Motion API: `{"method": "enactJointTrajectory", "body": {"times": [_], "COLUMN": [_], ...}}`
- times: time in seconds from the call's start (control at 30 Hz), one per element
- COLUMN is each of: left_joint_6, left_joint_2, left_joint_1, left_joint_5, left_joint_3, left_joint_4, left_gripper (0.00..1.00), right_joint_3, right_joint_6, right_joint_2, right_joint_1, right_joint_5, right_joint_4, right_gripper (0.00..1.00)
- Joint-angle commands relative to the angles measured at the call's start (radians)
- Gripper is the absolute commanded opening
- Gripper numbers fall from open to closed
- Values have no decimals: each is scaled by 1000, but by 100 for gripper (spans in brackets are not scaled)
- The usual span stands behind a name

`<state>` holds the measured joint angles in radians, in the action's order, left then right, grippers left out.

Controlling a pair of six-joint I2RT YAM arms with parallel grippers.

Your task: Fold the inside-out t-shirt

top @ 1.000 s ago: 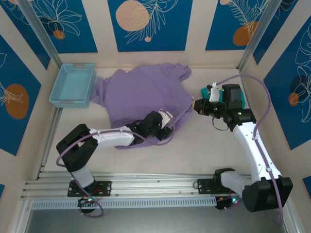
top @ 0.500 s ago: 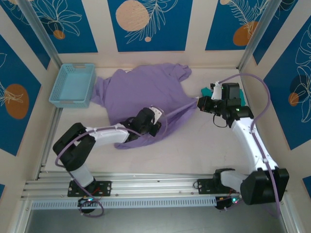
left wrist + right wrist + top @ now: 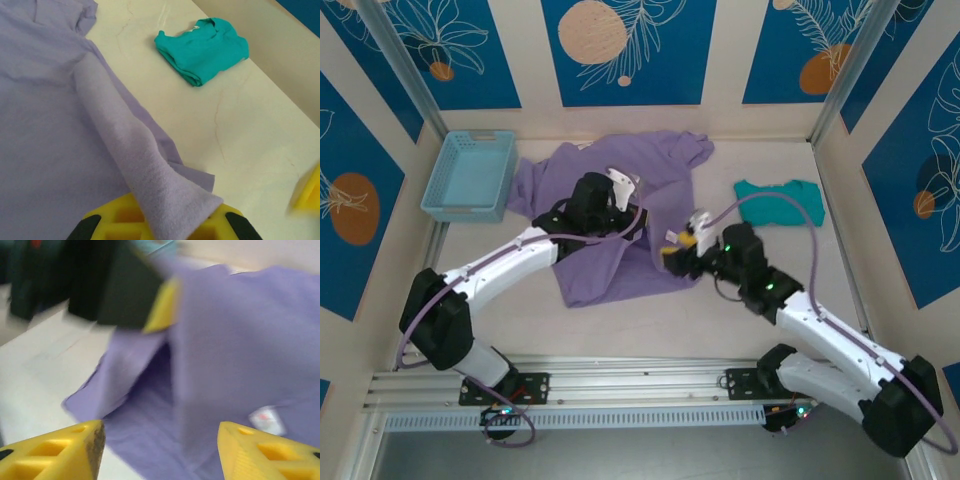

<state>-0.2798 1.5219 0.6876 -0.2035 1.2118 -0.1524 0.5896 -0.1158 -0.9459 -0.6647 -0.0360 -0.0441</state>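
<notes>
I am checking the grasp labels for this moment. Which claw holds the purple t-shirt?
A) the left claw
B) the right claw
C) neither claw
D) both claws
A: in the left wrist view a ridge of the purple t-shirt runs into the shut left claw, while the right claw stands open and empty above the cloth.

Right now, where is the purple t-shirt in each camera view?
Top external: purple t-shirt spread mid-table, right of the basket.
Left wrist: across the left side, one fold running down into the left gripper.
Right wrist: centre and right, hanging from that gripper.
Shared landmark: the raised fold pinched by the left gripper.
</notes>
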Motion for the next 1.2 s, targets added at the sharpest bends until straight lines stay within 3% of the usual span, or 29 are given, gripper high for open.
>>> {"method": "enactJointTrajectory", "body": {"times": [0.0,0.2,0.5,0.63,0.87,1.17], "left_joint_6": [37,72,63,37,34,40], "left_joint_2": [-14,-11,-11,-20,-28,32], "left_joint_1": [-16,-33,-39,-35,35,148], "left_joint_5": [-64,-115,-243,-321,-393,-447], "left_joint_3": [86,175,251,256,276,429], "left_joint_4": [-160,-278,-363,-350,-317,-320], "left_gripper": [0,0,0,0,0,0], "right_joint_3": [-83,-67,13,62,132,222], "right_joint_6": [114,185,244,226,177,137], "right_joint_2": [-99,-403,-702,-770,-817,-891], "right_joint_1": [-105,-196,-179,-135,-85,-79], "right_joint_5": [-106,-215,-456,-539,-531,-524], "right_joint_4": [-248,-478,-672,-653,-564,-471], "right_gripper": [55,49,40,38,38,43]}}
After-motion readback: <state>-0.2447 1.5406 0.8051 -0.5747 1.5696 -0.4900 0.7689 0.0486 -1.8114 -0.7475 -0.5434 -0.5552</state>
